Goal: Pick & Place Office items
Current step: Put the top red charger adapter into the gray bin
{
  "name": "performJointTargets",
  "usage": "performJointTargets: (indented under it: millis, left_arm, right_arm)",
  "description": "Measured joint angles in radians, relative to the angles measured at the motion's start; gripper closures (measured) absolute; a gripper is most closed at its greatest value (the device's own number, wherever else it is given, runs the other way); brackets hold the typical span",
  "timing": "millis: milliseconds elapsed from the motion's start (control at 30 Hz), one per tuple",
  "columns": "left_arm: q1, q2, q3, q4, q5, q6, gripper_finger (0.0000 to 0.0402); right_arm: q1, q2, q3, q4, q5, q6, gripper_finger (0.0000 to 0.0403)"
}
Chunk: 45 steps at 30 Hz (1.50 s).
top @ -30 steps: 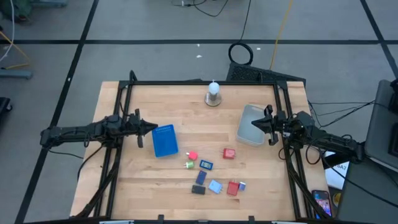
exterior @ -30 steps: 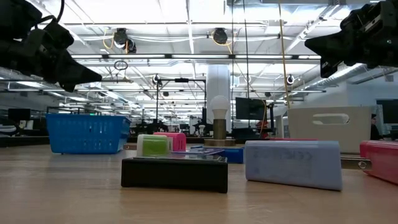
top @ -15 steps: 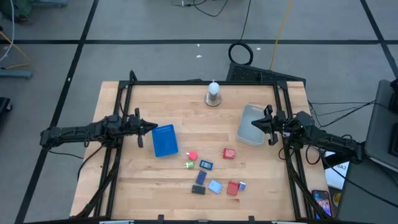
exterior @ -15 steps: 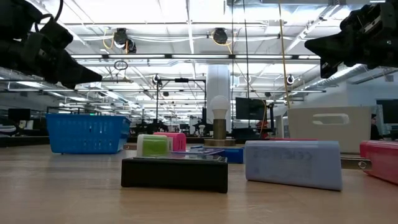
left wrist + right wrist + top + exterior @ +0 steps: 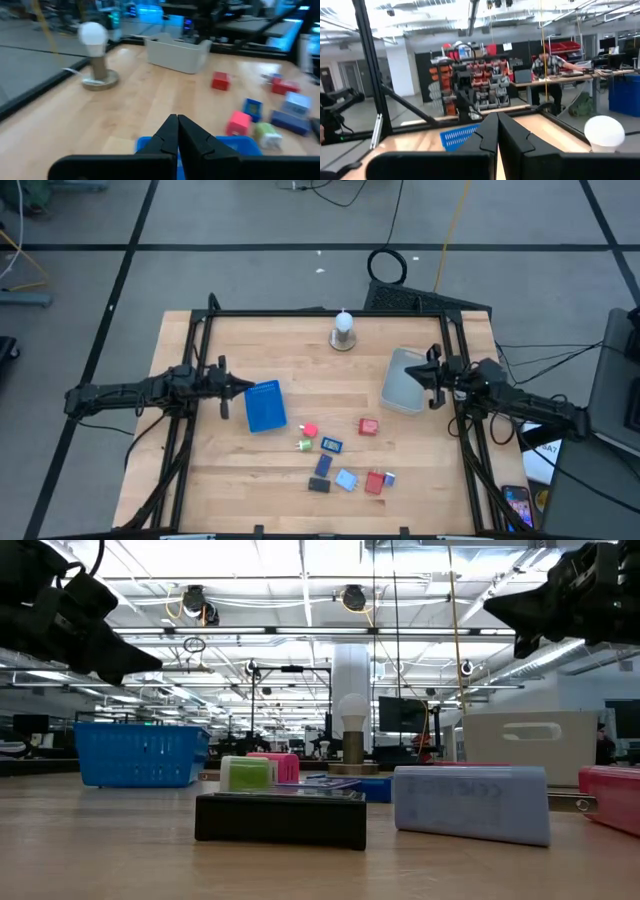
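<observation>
The office items lie loose on the wooden table's near middle: a pink piece point(image 5: 309, 431), a green one point(image 5: 303, 445), a blue one point(image 5: 331, 445), two red ones point(image 5: 369, 426) point(image 5: 375, 482), a dark blue one point(image 5: 323, 466), a black one point(image 5: 319, 485) and a light blue one point(image 5: 346, 480). In the low view the black piece point(image 5: 281, 818) and the light blue piece point(image 5: 471, 802) sit nearest. My left gripper point(image 5: 249, 387) hangs shut above the blue tray's left edge; its wrist view shows the fingertips point(image 5: 177, 120) together. My right gripper point(image 5: 408, 377) is shut too point(image 5: 497, 117), raised over the grey bin.
A blue mesh tray point(image 5: 265, 406) stands left of the pieces and a grey bin point(image 5: 400, 392) stands near the table's right side. A white bulb-like knob on a round base point(image 5: 343, 331) stands at the far edge. A black frame point(image 5: 320, 312) rims the table. People show in the room beyond.
My right gripper has risen a little over the grey bin. The pieces, the tray and the bin have stayed where they were.
</observation>
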Motion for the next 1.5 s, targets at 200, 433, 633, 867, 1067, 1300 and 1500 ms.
performJointTargets:
  millis: [200,433,633,867,1067,1300,1500]
  left_arm:
    - [0.000,0.000,0.000,-0.001,-0.002,0.003,0.0391]
    - [0.000,0.000,0.000,-0.005,0.017,-0.035,0.0396]
    - [0.000,0.000,0.000,-0.001,-0.029,-0.043,0.0384]
    - [0.000,0.000,0.000,0.006,-0.046,-0.032,0.0396]
    - [0.000,0.000,0.000,0.040,-0.063,-0.033,0.0390]
    - [0.000,0.000,0.000,0.068,-0.076,-0.072,0.0383]
    - [0.000,0.000,0.000,0.057,-0.081,-0.093,0.0398]
  right_arm:
    - [0.000,0.054,0.033,-0.005,-0.040,-0.005,0.0403]
    - [0.021,0.122,0.206,-0.208,-0.074,-0.061,0.0403]
    - [0.075,0.199,0.311,-0.406,-0.040,-0.088,0.0403]
    - [0.141,0.281,0.361,-0.440,0.101,-0.112,0.0391]
    - [0.198,0.404,0.461,-0.513,0.185,-0.080,0.0316]
    - [0.287,0.627,0.648,-0.649,0.326,-0.063,0.0237]
    - [0.399,0.820,0.832,-0.774,0.406,-0.060,0.0225]
